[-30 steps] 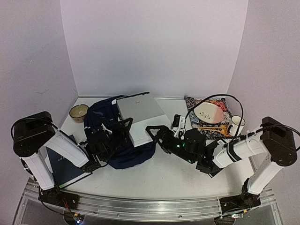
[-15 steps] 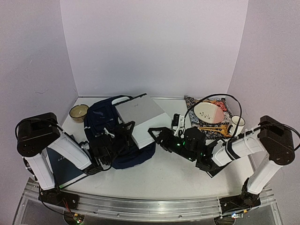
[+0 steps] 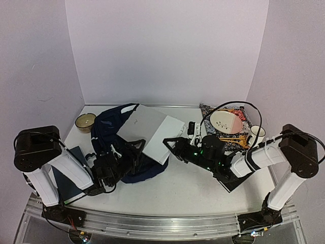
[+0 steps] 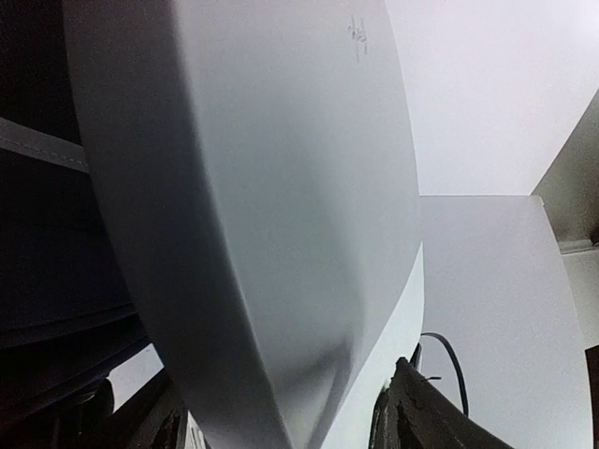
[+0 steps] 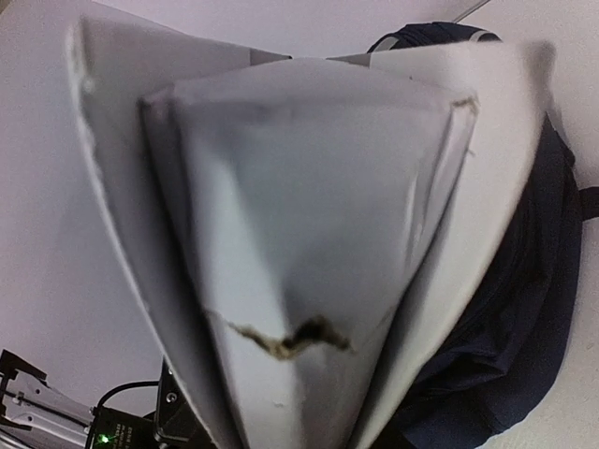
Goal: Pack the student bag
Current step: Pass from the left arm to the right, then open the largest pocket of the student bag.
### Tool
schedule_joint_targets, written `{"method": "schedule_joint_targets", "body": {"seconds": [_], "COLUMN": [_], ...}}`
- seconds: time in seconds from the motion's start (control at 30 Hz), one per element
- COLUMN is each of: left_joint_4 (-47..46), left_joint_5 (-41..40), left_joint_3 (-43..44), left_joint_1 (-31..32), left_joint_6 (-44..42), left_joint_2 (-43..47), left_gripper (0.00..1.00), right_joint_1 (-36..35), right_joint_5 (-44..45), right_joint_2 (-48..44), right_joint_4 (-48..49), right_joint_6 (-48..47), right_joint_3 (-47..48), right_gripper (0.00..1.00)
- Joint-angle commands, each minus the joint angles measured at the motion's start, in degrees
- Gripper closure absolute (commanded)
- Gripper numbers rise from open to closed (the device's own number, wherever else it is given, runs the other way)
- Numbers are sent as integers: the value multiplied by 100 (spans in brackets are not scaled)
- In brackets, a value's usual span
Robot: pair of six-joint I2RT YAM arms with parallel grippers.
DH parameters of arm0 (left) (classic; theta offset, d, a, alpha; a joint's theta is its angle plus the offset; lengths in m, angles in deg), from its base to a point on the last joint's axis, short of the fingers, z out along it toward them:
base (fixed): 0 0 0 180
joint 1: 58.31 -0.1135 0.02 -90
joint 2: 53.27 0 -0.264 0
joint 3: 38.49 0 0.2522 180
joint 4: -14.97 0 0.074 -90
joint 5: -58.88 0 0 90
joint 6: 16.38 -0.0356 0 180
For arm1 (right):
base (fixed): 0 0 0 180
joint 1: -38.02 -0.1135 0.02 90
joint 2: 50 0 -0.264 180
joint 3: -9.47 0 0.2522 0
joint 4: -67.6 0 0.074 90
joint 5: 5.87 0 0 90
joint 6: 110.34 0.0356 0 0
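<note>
Both arms lie low, elbows bent, reaching inward over the counter (image 3: 183, 190). The left gripper (image 3: 123, 154) sits at the near side of the backpack (image 3: 107, 128). Its jaws are spread on either side of the lower corner of the grey book (image 3: 152, 131), not visibly pinching it. The right gripper (image 3: 170, 144) meets that book's right edge, but I cannot tell whether its jaws are clamped on it.

The backpack lies left of centre. The grey book leans across it, covers splayed, with a ragged tear on its end. Bare counter spreads in front, between the arms. A bowl (image 3: 85, 121) sits by the left wall, and a dark book (image 3: 65, 184) lies under the left arm. Behind the right arm are a plate (image 3: 227, 121) on a patterned cloth (image 3: 207, 111) and a mug (image 3: 255, 134).
</note>
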Motion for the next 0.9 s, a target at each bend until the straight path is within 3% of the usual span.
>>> {"method": "schedule_joint_targets", "body": {"seconds": [0.0,0.17,0.27,0.37,0.53,0.73,0.87], "left_joint_4": [-2328,-2079,-1374,-90,2916,4915,6390], "left_joint_5": [-171,-341,-374,-353,-315,18,247], "left_joint_3": [-366,-942,-1152,-1095,-274,620,1462], "left_joint_1": [-6,-12,-13,-21,-21,-21,-21], "left_joint_6": [-662,-1353,-1987,-2622,-4028,-5517,-6402], "left_joint_2": [612,1183,1729,2363,3210,3136,2597], "left_gripper": [22,20,19,18,17,17,17], "right_joint_1": [220,413,543,694,966,1229,1334], "right_joint_5": [-143,-180,-185,-184,-221,-308,-239], "right_joint_2": [-121,-225,-306,-480,-863,-1336,-1611], "right_joint_4": [2786,2834,2908,2961,2971,2960,2942], "right_joint_6": [1,155,272,327,384,395,393], "right_joint_3": [-79,-325,-498,-677,-991,-1334,-1592], "right_gripper": [70,70,70,69,69,68,68]}}
